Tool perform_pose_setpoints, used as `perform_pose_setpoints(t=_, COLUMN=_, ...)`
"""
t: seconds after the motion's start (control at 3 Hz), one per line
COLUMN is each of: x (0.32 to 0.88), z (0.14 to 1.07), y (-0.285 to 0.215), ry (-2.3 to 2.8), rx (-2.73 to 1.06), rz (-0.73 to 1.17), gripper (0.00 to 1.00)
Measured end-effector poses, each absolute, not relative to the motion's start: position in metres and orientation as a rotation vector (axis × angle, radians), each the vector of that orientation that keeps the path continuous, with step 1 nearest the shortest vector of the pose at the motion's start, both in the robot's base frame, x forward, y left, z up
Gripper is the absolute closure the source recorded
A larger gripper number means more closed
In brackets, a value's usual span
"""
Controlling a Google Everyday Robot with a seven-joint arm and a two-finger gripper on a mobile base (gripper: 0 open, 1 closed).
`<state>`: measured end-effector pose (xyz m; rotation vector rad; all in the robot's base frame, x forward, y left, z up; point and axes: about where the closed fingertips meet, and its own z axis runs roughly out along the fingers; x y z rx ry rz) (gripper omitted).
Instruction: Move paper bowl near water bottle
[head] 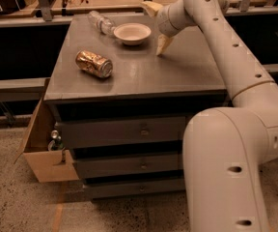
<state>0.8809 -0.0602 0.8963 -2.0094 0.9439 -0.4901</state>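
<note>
On the grey cabinet top (177, 76), above a speckled floor (13, 202) — the gripper (157, 26), jaws spread and empty, sits beside the paper bowl (132, 33), which lies just beside the water bottle (102, 22).

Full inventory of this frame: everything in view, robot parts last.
paper bowl: 1, off-white, upright at the back of the cabinet top, close beside the bottle on its right
water bottle: 1, clear, lying on its side at the back left of the top
drink can: 1, gold-brown, dented, on its side towards the front left
cabinet: 1, grey, three drawer fronts
cardboard box: 1, brown, low at the cabinet's left side, bottles inside, count unclear
gripper: 1, cream fingers spread open, just right of the bowl, holding nothing
arm: 1, white, reaching in from the front right
</note>
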Motion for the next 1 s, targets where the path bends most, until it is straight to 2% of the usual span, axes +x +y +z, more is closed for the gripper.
perform_pose_setpoints(t=0.67, x=0.833, z=0.962, y=-0.168, ry=1.106, rx=-1.706, rz=-0.56, gripper=0.0)
perform_pose_setpoints(t=1.0, x=0.832, z=0.953, y=-0.185, ry=1.134, rx=-1.668, rz=-0.59, gripper=0.0)
